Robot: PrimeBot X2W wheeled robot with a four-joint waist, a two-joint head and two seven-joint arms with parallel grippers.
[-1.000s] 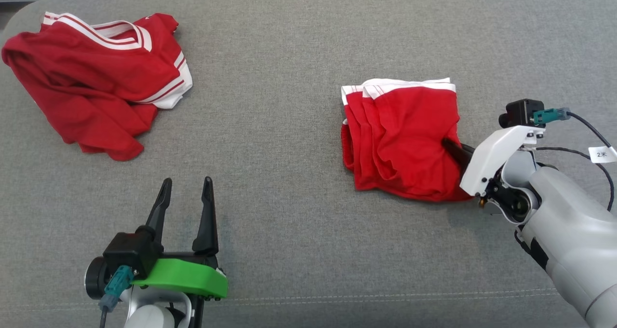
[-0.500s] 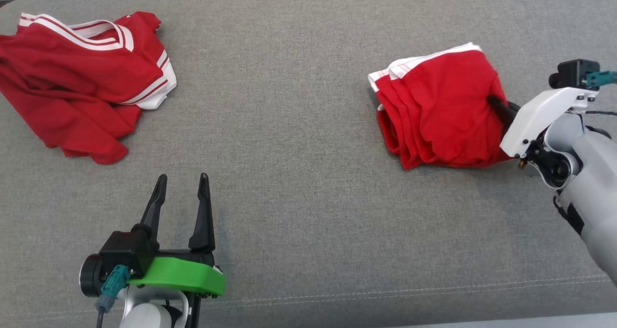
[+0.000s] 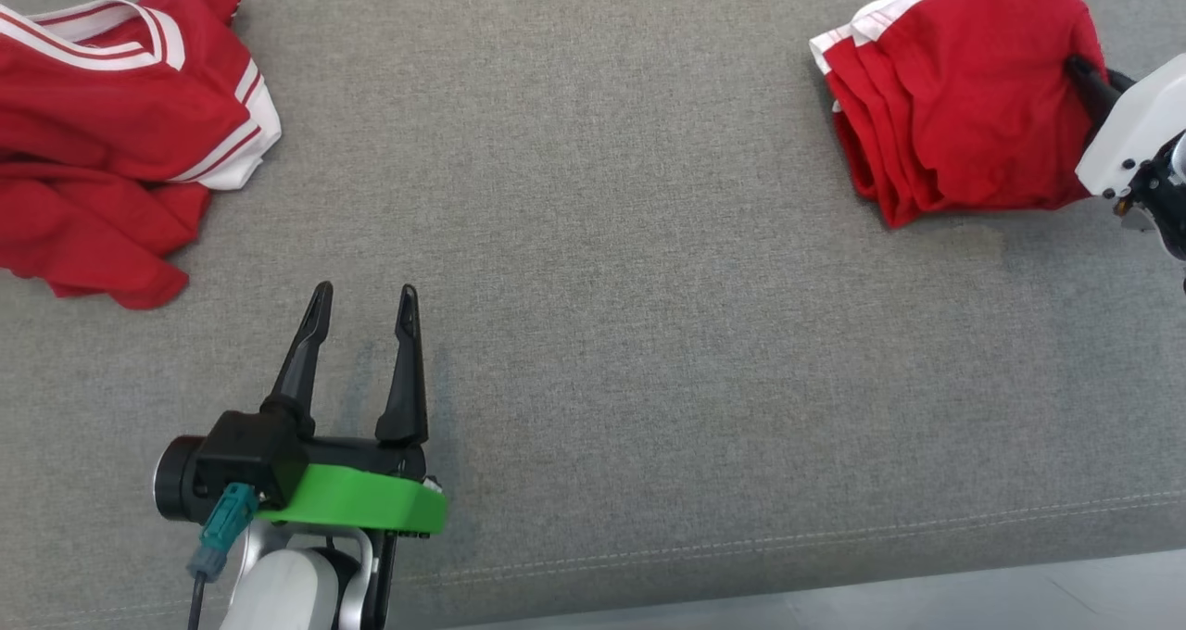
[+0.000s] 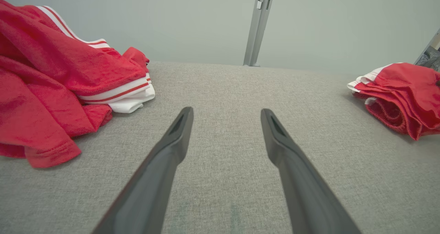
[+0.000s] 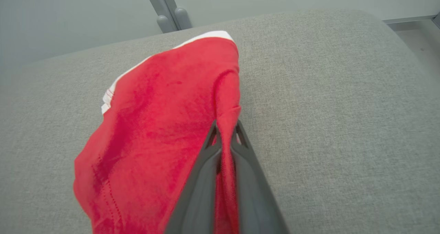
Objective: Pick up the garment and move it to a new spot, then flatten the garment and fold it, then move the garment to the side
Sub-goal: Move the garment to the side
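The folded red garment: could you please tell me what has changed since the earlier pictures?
The right gripper shut on the folded red garment and pulled it right, away from the crumpled red jersey. The jersey stayed put, and the open left gripper moved a little.

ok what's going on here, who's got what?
The right gripper is shut on a fold at the right edge of the folded red garment with white trim, at the far right of the grey upholstered surface. The left gripper is open and empty, low over the grey fabric near the front edge. A second, crumpled red garment with white stripes lies at the far left, with nothing touching it.
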